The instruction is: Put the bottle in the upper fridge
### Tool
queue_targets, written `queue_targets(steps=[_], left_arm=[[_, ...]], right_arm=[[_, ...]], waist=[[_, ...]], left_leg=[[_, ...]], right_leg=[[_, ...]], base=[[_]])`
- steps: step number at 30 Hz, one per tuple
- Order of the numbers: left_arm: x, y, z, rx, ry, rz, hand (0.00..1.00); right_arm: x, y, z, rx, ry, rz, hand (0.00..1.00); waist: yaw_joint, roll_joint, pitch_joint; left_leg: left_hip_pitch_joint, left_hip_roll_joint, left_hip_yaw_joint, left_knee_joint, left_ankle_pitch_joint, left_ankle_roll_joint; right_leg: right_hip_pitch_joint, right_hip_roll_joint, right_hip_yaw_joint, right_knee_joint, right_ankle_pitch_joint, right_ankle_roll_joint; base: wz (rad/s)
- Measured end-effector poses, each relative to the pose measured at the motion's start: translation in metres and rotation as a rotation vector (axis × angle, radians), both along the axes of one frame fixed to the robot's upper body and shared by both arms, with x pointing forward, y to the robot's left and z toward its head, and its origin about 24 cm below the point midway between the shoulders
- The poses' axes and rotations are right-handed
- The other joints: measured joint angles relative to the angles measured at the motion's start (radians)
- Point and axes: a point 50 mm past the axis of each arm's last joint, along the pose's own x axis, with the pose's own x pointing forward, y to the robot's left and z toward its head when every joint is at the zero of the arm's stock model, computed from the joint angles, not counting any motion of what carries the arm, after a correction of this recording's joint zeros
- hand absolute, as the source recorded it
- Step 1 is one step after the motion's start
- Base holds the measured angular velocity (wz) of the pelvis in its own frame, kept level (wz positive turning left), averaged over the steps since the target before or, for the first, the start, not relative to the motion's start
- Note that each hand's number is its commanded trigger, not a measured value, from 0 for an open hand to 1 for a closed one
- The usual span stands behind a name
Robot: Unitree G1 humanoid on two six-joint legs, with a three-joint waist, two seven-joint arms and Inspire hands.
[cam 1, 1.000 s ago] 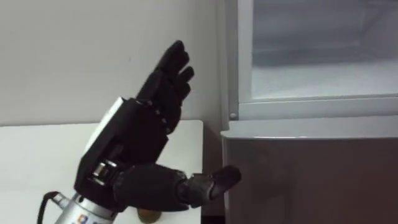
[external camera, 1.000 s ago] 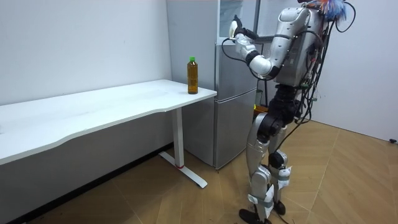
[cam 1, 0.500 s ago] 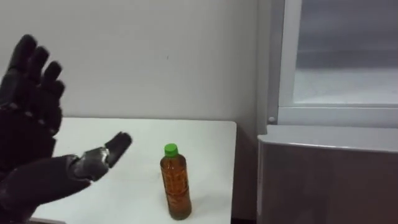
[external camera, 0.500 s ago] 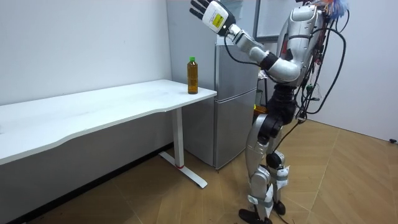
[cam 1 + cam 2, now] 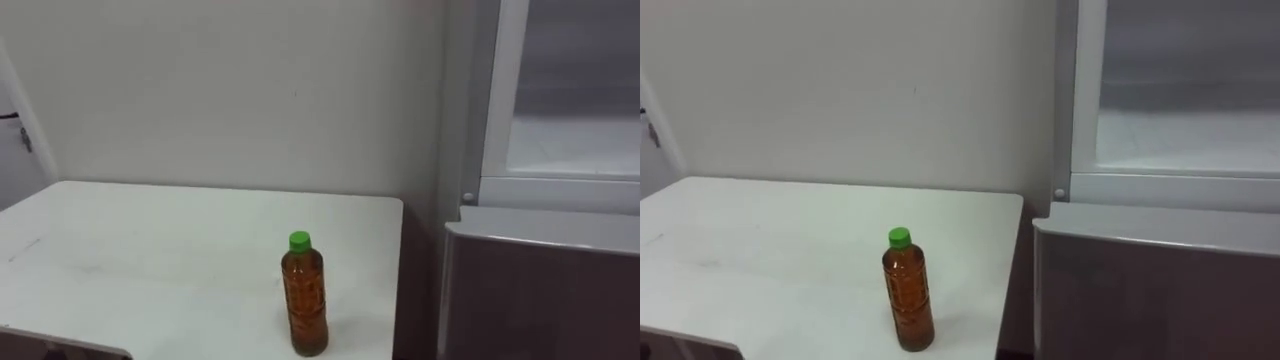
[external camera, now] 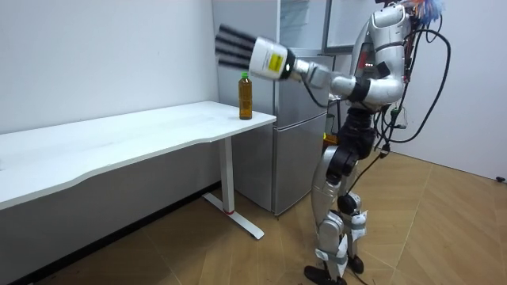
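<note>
While the bottle (image 5: pixel 305 300) stands upright, the left hand (image 6: pixel 261 57) moves fast off to its left, fingers straight.

Robot upright; left arm stretched forward near shoulder height; black-fingered, white-backed left hand (image 6: pixel 257 55) empty, fingers straight, spread.

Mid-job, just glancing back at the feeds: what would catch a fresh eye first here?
A brown bottle with a green cap stands upright on the white table, near the end beside the fridge. In the room view the left hand is stretched out with straight fingers, holding nothing, and shows above the bottle. To the right, the upper fridge compartment is open.
</note>
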Motion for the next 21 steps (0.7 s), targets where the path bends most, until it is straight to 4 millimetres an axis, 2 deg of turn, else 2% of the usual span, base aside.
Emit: queue_targets(steps=[2,3,5,8,9,11,15,17,21], left_arm=[[-0.009,-0.001,-0.029,-0.086,0.095,0.045,0.0],[-0.013,-0.001,-0.038,-0.104,0.126,0.053,0.0],[-0.03,-0.005,-0.073,-0.183,0.268,0.097,0.0],[-0.05,-0.012,-0.103,-0.259,0.402,0.14,0.0],[-0.055,-0.014,-0.109,-0.271,0.433,0.145,0.0],[-0.074,-0.023,-0.132,-0.314,0.565,0.146,0.0],[-0.097,-0.037,-0.154,-0.335,0.735,0.106,0.0],[-0.114,-0.044,-0.167,-0.355,0.848,0.1,0.0],[-0.138,-0.058,-0.18,-0.364,1.014,0.028,0.0]], right_arm=[[0.0,-0.001,0.0,-0.003,0.0,0.002,0.0],[-0.001,-0.002,0.0,-0.004,0.002,0.003,0.0],[-0.003,-0.002,0.001,0.003,0.006,0.015,0.0],[-0.005,-0.002,0.001,0.013,0.007,0.019,0.0],[-0.005,-0.003,0.001,0.012,0.007,0.018,0.0],[-0.008,-0.005,0.001,0.01,0.011,0.011,0.0],[-0.011,-0.005,0.002,0.015,0.014,0.011,0.0],[-0.01,-0.005,0.002,0.022,0.011,0.014,0.0],[-0.008,-0.003,0.001,0.028,0.005,0.015,0.0]], waist=[[0.0,-0.002,0.0],[0.002,-0.005,-0.002],[0.0,-0.01,-0.0057],[0.002,-0.021,-0.0087],[0.002,-0.026,-0.0073],[-0.004,-0.023,-0.0079],[-0.005,-0.022,-0.0072],[-0.016,-0.022,-0.0068],[-0.044,-0.025,-0.0055]], left_leg=[[-0.001,0.001,0.002,-0.001,-0.004,0.003],[0.001,0.001,0.004,-0.002,-0.004,0.003],[0.011,0.0,0.008,-0.006,-0.005,0.004],[0.026,0.003,0.029,-0.01,-0.007,0.005],[0.028,0.003,0.031,-0.01,-0.008,0.005],[0.033,0.004,0.032,-0.009,-0.017,0.005],[0.04,0.006,0.046,-0.013,-0.022,0.007],[0.043,0.009,0.059,-0.013,-0.027,0.007],[0.044,0.011,0.074,-0.011,-0.031,0.008]], right_leg=[[-0.001,0.0,0.005,0.002,0.0,0.0],[-0.002,-0.001,0.007,0.003,0.0,0.001],[0.005,-0.001,0.015,0.003,0.001,0.002],[0.012,0.001,0.027,-0.001,0.002,0.003],[0.013,0.001,0.031,-0.001,0.002,0.003],[0.014,0.002,0.042,-0.001,0.003,0.004],[0.014,0.002,0.058,0.0,0.004,0.006],[0.013,0.004,0.068,-0.001,0.004,0.006],[0.014,0.004,0.071,-0.003,0.003,0.008]], base=[[-0.05],[-0.07],[-0.09],[-0.11],[-0.17],[-0.15],[-0.12],[-0.14],[-0.04]])
